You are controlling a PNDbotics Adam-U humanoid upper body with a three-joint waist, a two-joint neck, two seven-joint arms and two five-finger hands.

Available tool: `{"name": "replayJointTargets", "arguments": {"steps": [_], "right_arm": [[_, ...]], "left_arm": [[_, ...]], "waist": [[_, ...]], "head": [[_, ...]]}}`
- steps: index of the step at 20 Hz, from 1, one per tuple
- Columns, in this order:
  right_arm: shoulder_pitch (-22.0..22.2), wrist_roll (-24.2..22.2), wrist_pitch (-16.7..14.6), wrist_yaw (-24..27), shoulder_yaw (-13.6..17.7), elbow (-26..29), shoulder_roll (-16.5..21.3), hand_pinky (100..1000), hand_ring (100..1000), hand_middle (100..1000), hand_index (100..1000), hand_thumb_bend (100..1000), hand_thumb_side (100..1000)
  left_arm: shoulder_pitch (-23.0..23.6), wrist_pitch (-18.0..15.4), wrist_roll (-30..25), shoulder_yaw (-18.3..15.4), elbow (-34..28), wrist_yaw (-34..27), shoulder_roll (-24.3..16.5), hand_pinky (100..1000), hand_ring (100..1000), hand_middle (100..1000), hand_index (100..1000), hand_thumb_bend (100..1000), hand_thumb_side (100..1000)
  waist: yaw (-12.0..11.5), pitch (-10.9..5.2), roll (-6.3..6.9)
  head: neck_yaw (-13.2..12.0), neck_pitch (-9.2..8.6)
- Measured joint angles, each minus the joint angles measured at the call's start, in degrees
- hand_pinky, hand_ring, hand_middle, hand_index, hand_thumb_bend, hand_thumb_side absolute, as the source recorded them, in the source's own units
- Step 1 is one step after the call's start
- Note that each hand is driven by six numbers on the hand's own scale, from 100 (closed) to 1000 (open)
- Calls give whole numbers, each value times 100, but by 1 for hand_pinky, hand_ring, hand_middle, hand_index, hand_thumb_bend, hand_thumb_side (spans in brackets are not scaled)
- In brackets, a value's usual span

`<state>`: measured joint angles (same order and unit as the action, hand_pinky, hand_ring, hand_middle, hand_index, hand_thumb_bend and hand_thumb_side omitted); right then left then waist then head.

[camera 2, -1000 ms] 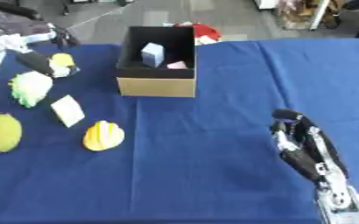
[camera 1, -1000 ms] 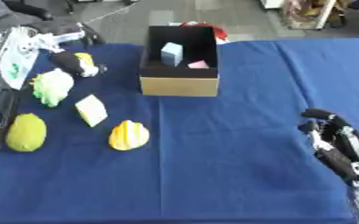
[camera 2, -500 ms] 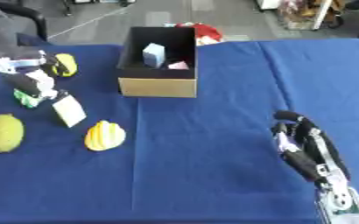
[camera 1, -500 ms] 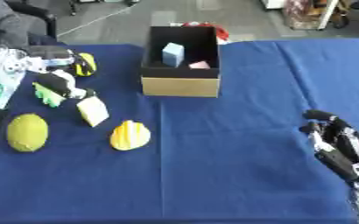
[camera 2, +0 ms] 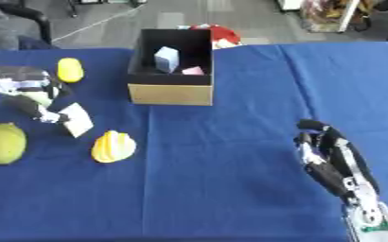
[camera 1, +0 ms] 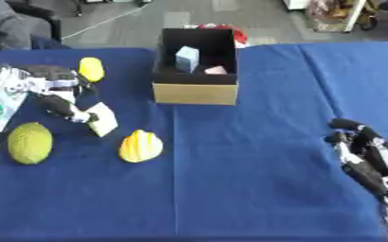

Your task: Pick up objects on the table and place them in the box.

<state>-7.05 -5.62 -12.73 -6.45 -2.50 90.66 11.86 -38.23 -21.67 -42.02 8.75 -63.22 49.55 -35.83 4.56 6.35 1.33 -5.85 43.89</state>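
Barely begun: two blocks in box (camera 1: 194, 90), five items left of it, left hand (camera 1: 57, 97) seemingly curled on green thing (camera 2: 38, 98), right hand (camera 2: 330, 156) idle, relaxed.

Blue table (camera 2: 230, 189); open box (camera 2: 171, 92) at far centre, light blue block (camera 2: 166, 58) and pink piece (camera 2: 193, 71) inside. Left hand (camera 2: 28, 92) at left edge, fingers curled over pale green thing, fingertip touching white block (camera 2: 77, 119). Small yellow fruit (camera 2: 69, 69) beyond hand. Large green-yellow fruit (camera 2: 3, 143) near left edge, ridged yellow fruit (camera 2: 114, 146) right of it. Right hand (camera 2: 334, 160) idle lower right, fingers relaxed
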Motion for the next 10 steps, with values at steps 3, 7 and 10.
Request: {"name": "replayJointTargets", "arguments": {"steps": [3, 7, 10], "right_arm": [[0, 1, 1, -1, 0, 0, 0, 758, 664, 743, 802, 100, 382], [0, 2, 2, -2, 0, 0, 0, 758, 665, 743, 802, 100, 381], [0, 2, 2, -2, 0, 0, 0, 758, 664, 743, 802, 100, 380]], "left_arm": [[58, -19, 19, -1, 37, 47, 2, 779, 688, 721, 871, 388, 728], [99, -41, 41, -1, 67, 51, 6, 779, 690, 724, 872, 423, 757], [103, -52, 51, -1, 66, 150, 13, 778, 689, 723, 869, 445, 725]], "waist": [[1, 0, 0], [2, 0, 0], [2, 0, 0]], "head": [[0, 0], [0, 0], [0, 0]]}}
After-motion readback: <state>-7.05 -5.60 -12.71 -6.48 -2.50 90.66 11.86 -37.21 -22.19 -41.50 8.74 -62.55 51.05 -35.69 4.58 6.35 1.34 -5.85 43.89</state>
